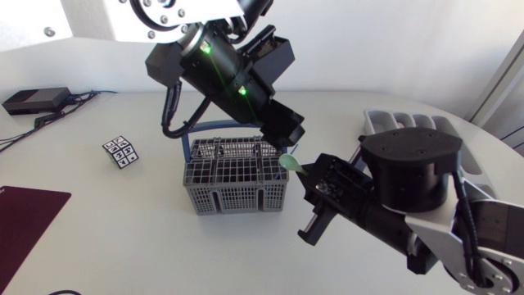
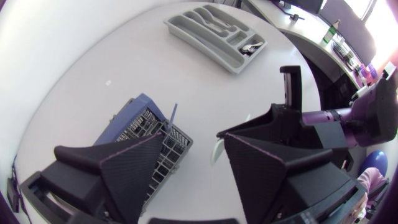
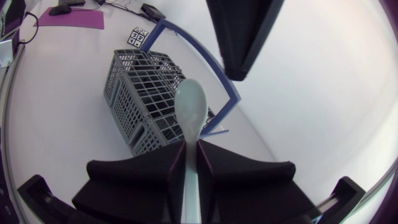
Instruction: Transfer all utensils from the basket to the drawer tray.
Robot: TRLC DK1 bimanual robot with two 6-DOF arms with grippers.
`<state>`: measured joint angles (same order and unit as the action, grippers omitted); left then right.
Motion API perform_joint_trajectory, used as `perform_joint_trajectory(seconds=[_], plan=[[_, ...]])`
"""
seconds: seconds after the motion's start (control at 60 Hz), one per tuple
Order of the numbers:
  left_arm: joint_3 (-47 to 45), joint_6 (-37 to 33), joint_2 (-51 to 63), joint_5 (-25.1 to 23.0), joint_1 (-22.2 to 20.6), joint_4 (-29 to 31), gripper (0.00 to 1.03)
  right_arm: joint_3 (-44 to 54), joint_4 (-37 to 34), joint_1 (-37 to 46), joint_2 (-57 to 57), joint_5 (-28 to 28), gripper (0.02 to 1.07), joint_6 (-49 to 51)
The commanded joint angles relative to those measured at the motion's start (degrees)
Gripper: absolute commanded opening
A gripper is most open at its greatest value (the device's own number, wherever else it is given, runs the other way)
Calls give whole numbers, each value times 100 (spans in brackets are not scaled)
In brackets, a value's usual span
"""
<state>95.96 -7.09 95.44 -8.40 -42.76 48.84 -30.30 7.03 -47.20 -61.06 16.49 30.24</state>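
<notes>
The white table (image 1: 123, 238) bears everything. The right arm enters from 4 o'clock. Its right gripper (image 3: 191, 149) pinches the handle of a pale green spoon (image 3: 191, 109) from both sides, and the bowl sticks out ahead of the fingertips, by the basket's 2 o'clock corner. The left gripper (image 2: 191, 137) hangs above that same corner with its fingers spread wide. The grey drawer tray (image 2: 199, 48) lies at 2 o'clock from the grey mesh basket (image 1: 233, 197), well apart.

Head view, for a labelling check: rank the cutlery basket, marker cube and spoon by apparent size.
1. cutlery basket
2. marker cube
3. spoon, smallest as seen, though the right gripper hides its handle.
</notes>
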Motion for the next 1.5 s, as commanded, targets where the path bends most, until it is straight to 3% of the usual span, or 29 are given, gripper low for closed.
perform_joint_trajectory(seconds=[0.0,0.183,0.317,0.583,0.833,1.1,1.483], plan=[[19,41,-227,-30,145,-208,94,200,-158,27,182,-93,8,-18],[-289,-214,-315,-21,479,-656,97,341,-685,642,648,-867,8,26],[-631,-451,-307,-3,594,-973,97,420,-1256,1407,1052,-1825,8,325],[-1308,-706,-307,85,383,-1694,98,420,-2241,3375,1324,-3574,8,1511],[-1651,-794,-263,304,154,-2159,98,297,-2777,5116,832,-4690,8,2953],[-1792,-802,-263,392,66,-2300,98,-186,-3155,6618,-354,-5226,8,4552],[-2029,-829,-298,392,58,-2397,98,-1549,-3419,7998,-2305,-5147,8,6117]])
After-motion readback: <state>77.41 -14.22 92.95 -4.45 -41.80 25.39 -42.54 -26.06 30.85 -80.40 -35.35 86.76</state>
